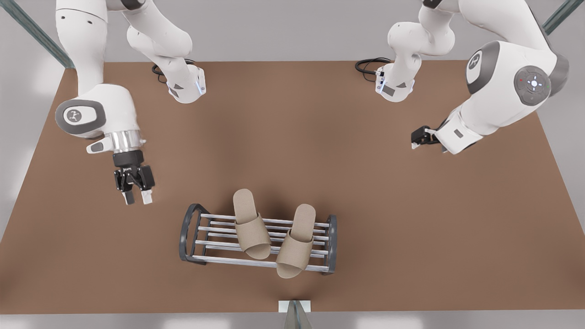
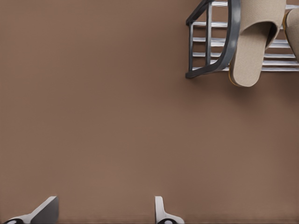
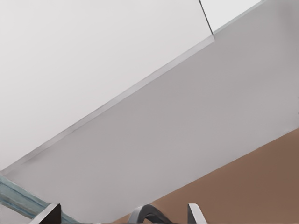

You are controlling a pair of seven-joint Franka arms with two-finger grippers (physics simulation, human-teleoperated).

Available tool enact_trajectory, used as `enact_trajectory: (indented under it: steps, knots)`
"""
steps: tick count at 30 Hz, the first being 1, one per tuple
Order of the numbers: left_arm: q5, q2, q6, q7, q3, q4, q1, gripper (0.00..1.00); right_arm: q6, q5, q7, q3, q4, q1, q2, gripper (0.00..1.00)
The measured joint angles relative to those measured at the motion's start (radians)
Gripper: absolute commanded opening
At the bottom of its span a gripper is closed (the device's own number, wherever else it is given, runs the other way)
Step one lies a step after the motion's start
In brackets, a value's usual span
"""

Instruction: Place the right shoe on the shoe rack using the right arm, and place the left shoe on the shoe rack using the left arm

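The shoe rack (image 1: 186,234) stands on the brown table near the front edge, dark grey end frames joined by silver bars. Two beige slippers lie across its top bars. One shoe (image 1: 250,225) is toward the front view's left, its heel past the far bar. The other shoe (image 1: 296,247) is toward the front view's right, its toe past the near bar. My left gripper (image 1: 137,197) hangs open and empty over the table, off the rack's left end. The left wrist view shows the rack's end frame (image 2: 220,59) and a slipper (image 2: 254,42). My right gripper (image 1: 417,137) is open and empty, tilted, far off at the front view's right.
The brown table (image 1: 411,237) spreads wide around the rack. Both arm bases with black cables (image 1: 368,66) stand at the back edge. A small white bracket (image 1: 295,308) sits at the front edge. The right wrist view faces a grey wall (image 3: 196,126).
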Motion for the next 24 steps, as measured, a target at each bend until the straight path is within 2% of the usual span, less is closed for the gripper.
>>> enact_trajectory:
  steps: [2, 4, 6, 8, 10, 12, 16, 19, 24]
  knots:
    - [0.000, -0.009, -0.011, -0.010, -0.001, 0.001, -0.016, 1.00, -0.207, 0.597, -0.267, 0.000, 0.039, 0.011, -0.018, 1.00]
    - [0.005, -0.011, -0.018, -0.019, 0.000, 0.004, -0.026, 1.00, -0.483, 1.061, -0.511, -0.041, 0.054, 0.047, -0.029, 1.00]
    - [0.017, -0.005, -0.022, -0.026, 0.008, 0.006, -0.027, 1.00, -0.734, 1.373, -0.729, -0.079, -0.008, 0.021, -0.025, 1.00]
    - [0.039, 0.003, -0.024, -0.032, 0.012, 0.006, -0.019, 1.00, -0.904, 1.564, -0.923, -0.092, -0.116, -0.049, -0.009, 1.00]
    - [0.056, 0.004, -0.027, -0.038, 0.014, 0.007, -0.016, 1.00, -1.004, 1.677, -1.094, -0.097, -0.177, -0.085, 0.005, 1.00]
    - [0.068, 0.002, -0.028, -0.043, 0.015, 0.009, -0.017, 1.00, -1.074, 1.740, -1.242, -0.099, -0.168, -0.051, 0.010, 1.00]
    - [0.109, 0.001, -0.029, -0.048, 0.010, 0.015, -0.018, 1.00, -1.235, 1.785, -1.474, -0.097, 0.029, 0.077, 0.016, 1.00]
    - [0.127, 0.004, -0.029, -0.049, 0.008, 0.018, -0.020, 1.00, -1.331, 1.764, -1.624, -0.097, 0.155, 0.080, 0.034, 1.00]
    - [0.140, 0.006, -0.029, -0.051, 0.008, 0.019, -0.019, 1.00, -1.433, 1.750, -1.825, -0.096, 0.199, 0.062, 0.042, 1.00]
